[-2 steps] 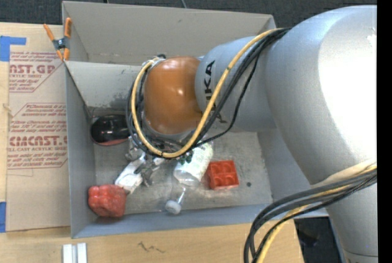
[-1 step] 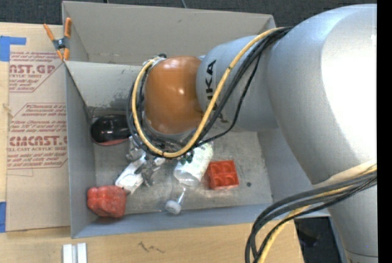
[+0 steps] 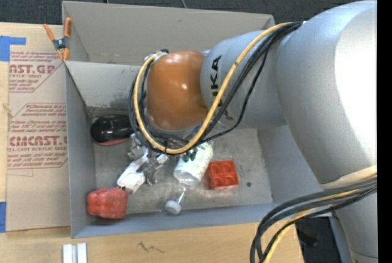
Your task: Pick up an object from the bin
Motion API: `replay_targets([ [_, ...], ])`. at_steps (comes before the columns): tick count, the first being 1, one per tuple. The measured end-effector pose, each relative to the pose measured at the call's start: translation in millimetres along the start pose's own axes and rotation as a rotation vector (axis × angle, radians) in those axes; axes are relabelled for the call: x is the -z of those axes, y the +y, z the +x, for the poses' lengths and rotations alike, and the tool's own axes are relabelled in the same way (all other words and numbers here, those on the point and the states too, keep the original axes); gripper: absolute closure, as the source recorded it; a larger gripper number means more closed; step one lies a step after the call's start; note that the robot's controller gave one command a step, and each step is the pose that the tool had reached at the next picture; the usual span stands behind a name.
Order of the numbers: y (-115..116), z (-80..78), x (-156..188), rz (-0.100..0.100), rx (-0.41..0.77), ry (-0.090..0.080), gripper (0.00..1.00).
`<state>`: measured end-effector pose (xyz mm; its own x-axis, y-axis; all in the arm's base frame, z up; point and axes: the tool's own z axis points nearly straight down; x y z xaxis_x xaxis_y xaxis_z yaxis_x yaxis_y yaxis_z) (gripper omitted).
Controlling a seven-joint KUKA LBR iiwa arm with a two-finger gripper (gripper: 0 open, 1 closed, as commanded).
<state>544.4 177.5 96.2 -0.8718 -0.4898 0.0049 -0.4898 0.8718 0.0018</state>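
Observation:
My gripper [image 3: 147, 162] is low in the middle of the bin, under the arm's orange cover. Right at its tip lies a small white crumpled thing [image 3: 131, 178]; whether it is held I cannot tell. Just right of the gripper a white bottle with a green label [image 3: 192, 165] lies on its side. A small grey metal bolt [image 3: 174, 204] rests in front of the bottle, near the front wall.
A red toy brick [image 3: 222, 175] sits to the right of the bottle. A red lumpy thing [image 3: 107, 203] lies in the front left corner. A black and red oval object [image 3: 111, 130] rests against the left wall. The arm covers the back of the bin.

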Motion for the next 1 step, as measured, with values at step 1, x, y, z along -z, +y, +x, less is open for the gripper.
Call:
replay_targets([
  [1, 0.0, -1.0, 15.6, 0.001, 0.0, -0.002, 1.0],
])
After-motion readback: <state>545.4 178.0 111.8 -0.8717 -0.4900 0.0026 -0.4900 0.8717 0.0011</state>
